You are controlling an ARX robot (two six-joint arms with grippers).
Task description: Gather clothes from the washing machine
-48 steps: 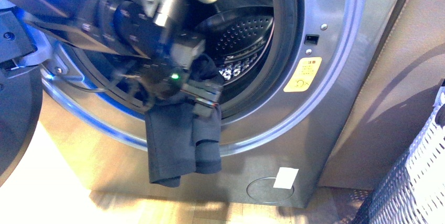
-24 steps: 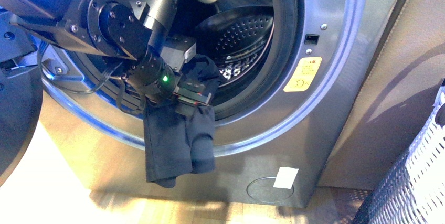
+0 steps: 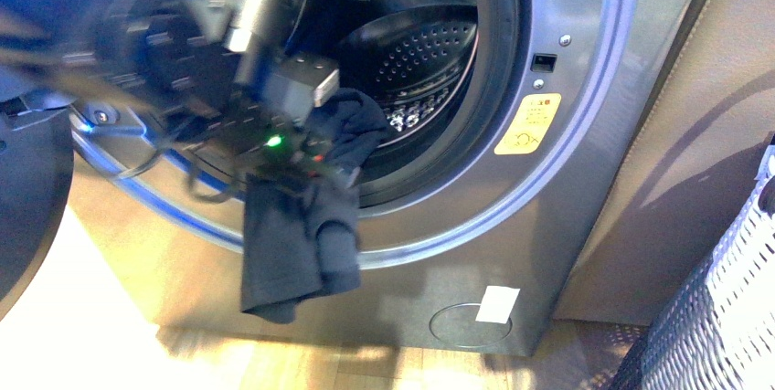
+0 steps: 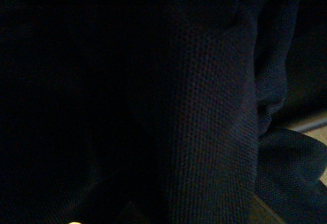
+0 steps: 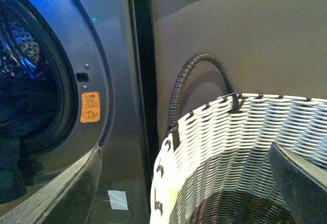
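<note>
Navy clothes clamped in left fingers, hanging below them; right fingers apart.

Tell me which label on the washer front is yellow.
The sticker right beside the porthole of the washing machine; the other label, low by the round cover, is white.

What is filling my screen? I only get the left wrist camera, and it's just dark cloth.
Observer: In the front view it's a dark garment hanging from the left pincer, before the washing machine's round opening.
Operator: Is any of it inside the drum?
Observer: Seemingly not; it bunches at the pincer and hangs down the machine's front.
Operator: Where's the basket?
Observer: The right wrist view shows a woven basket beside the machine, the open right pincer facing it.
</note>
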